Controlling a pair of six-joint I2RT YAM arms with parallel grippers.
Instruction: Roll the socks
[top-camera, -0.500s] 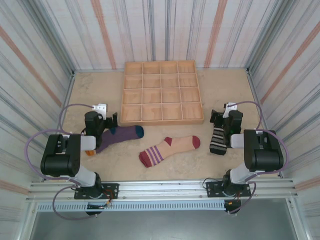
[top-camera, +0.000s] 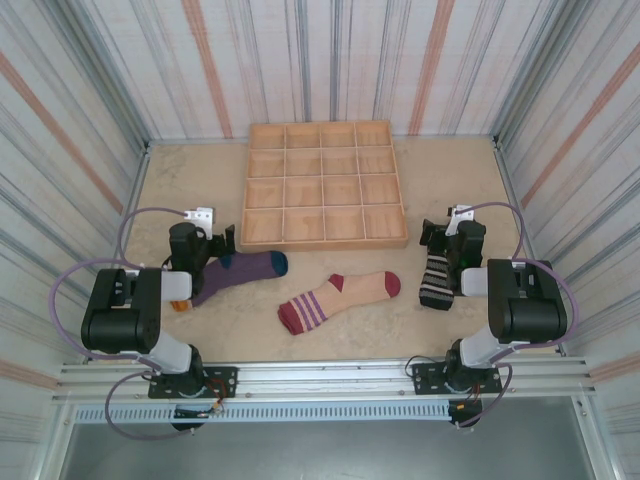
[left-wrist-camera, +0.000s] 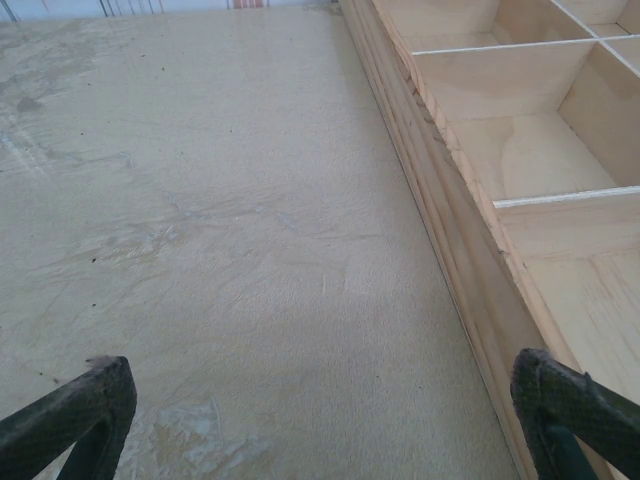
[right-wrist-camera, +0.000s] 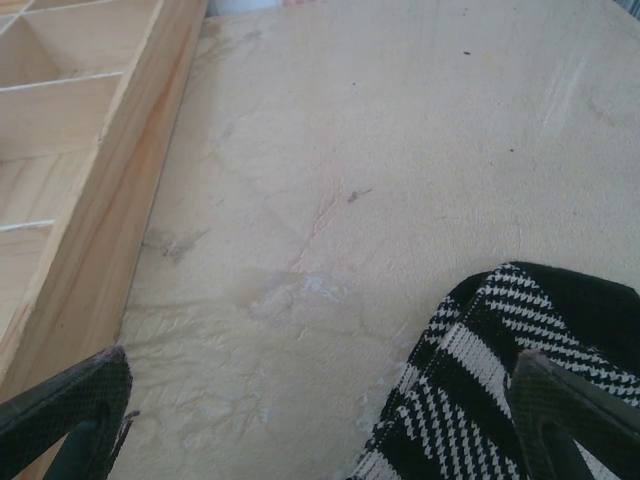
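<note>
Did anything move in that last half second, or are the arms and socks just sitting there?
Nothing visibly changed. The left tool and the right tool are open as before and hold nothing. The purple sock, the peach sock and the striped sock lie unrolled in the same spots on the table, in front of the wooden tray.

Three socks (top-camera: 338, 299) lie flat, unrolled, apart.

the right gripper (right-wrist-camera: 315, 368), spread wide, hangs above the black-and-white sock (right-wrist-camera: 470, 395), the wooden tray (right-wrist-camera: 120, 180) alongside.
</note>
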